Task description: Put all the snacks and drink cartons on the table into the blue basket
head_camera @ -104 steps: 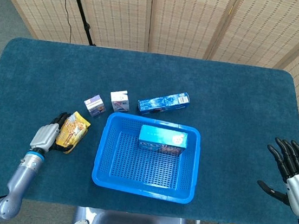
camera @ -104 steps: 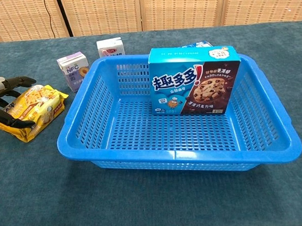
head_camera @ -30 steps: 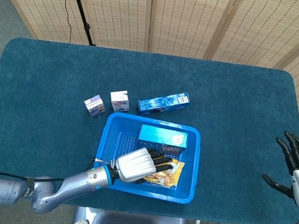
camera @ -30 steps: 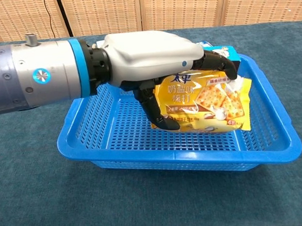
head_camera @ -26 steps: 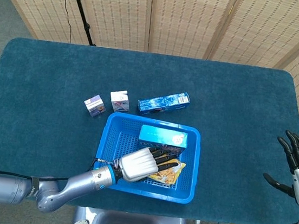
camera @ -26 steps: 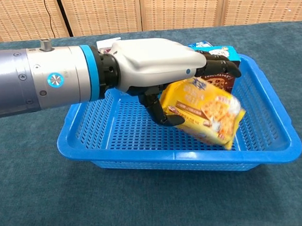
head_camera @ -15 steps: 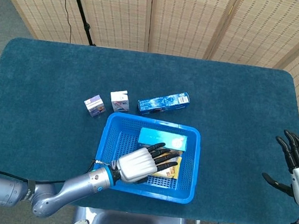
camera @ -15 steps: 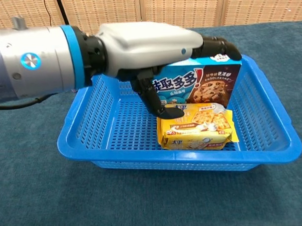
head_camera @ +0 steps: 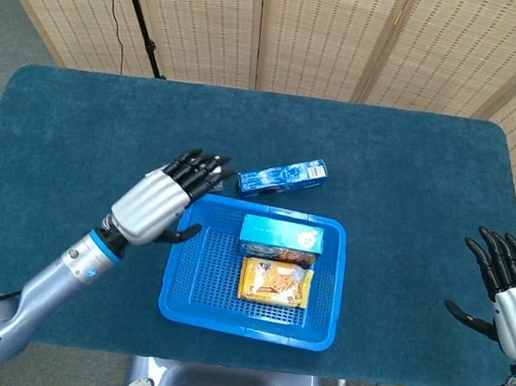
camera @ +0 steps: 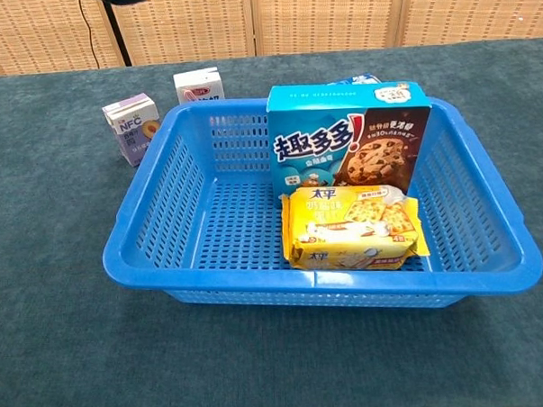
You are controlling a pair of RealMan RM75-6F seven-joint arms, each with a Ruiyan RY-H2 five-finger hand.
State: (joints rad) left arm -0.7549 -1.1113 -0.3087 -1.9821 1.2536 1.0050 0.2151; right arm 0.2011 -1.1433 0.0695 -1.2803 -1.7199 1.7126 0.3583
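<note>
Inside the blue plastic basket a blue cookie box and a yellow cracker packet are seen; two small drink cartons and a blue snack box are left on the worktop. Both robot hands are spread, empty: left robot hand, right robot hand.

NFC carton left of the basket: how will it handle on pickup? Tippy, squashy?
The NFC carton is a small upright box with flat faces, so it probably grips squarely and won't roll. It is a little taller than wide, so a sideways nudge might topple it. Paperboard walls likely dent under a hard squeeze.
</note>
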